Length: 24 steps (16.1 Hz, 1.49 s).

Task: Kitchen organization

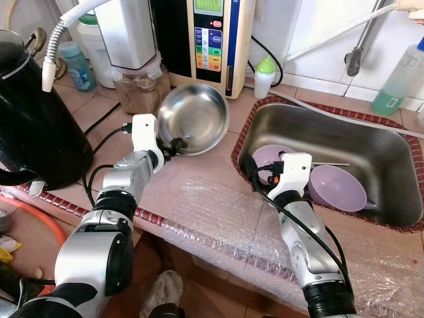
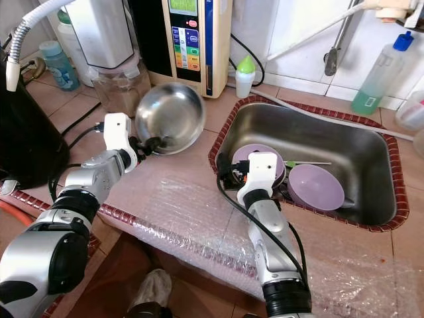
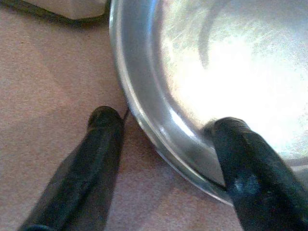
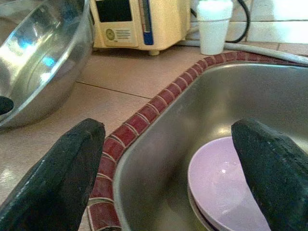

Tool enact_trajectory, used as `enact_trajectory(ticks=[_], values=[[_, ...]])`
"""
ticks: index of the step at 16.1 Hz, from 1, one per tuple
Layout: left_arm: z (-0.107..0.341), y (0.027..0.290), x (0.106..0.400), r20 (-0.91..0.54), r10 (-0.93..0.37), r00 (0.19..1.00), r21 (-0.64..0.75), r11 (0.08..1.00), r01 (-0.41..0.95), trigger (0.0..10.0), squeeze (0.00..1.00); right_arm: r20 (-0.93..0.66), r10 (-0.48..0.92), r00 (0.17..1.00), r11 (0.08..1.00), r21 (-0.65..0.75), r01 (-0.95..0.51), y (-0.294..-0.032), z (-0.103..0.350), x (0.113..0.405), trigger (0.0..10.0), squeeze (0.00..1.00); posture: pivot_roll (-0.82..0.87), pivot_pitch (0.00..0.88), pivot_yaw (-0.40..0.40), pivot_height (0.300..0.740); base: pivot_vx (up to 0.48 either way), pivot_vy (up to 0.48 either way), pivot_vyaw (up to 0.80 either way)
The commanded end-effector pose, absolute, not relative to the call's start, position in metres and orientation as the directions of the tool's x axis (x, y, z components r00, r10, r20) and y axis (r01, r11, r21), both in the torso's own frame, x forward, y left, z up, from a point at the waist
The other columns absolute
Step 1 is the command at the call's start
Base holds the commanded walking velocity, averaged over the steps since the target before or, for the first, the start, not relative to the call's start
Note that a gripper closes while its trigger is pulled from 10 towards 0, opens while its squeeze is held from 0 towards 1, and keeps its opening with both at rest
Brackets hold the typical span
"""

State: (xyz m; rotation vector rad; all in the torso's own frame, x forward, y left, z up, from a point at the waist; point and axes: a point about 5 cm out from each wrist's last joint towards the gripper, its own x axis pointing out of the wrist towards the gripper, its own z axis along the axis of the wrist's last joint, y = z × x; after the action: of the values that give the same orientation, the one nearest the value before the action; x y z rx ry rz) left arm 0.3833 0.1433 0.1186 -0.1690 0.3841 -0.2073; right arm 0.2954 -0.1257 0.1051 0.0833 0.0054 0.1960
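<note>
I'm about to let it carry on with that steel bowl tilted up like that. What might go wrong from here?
1. The left tool stands open around the steel bowl's rim, one finger inside and one outside; the tilted bowl may slip and drop onto the counter.
2. The jar and water machine stand just behind the bowl; swinging it could hit them.
3. The right tool hangs open over the sink edge above the purple bowls; lowering it may strike the edge.

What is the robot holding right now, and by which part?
The left claw holds nothing; it is open around the steel bowl's rim. The right claw holds nothing.
</note>
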Motion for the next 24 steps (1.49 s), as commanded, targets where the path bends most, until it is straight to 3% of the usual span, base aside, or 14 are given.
enact_trajectory(ticks=[1,8,15,24], values=[[0.111,0.146,0.379,-0.394,-0.245,0.886,-0.213,0.962,0.172,0.0,0.00,-0.001,0.206,0.979,0.975,0.082,-0.205,-0.124,0.107,0.297,10.0,0.00,-0.03,0.002,0.061,0.740,0.000,0.000,0.00],[0.107,0.171,0.372,-0.406,-0.256,0.877,-0.250,0.954,0.163,0.0,0.00,-0.010,0.228,0.974,0.971,0.081,-0.226,-0.118,0.108,0.310,10.0,0.00,0.03,0.000,0.036,0.740,0.000,0.000,0.00],[0.087,0.183,0.339,-0.458,-0.320,0.829,-0.232,0.944,0.237,0.0,0.00,0.010,0.189,0.982,0.977,0.099,-0.189,-0.120,0.114,0.329,10.0,0.00,0.06,0.000,0.059,0.740,0.000,0.000,0.00],[0.105,0.148,0.341,-0.248,-0.267,0.931,-0.197,0.955,0.221,0.0,0.00,0.056,0.143,0.988,0.979,0.140,-0.149,-0.130,0.127,0.342,10.0,0.00,0.05,0.000,-0.017,0.740,0.000,0.000,0.00]])
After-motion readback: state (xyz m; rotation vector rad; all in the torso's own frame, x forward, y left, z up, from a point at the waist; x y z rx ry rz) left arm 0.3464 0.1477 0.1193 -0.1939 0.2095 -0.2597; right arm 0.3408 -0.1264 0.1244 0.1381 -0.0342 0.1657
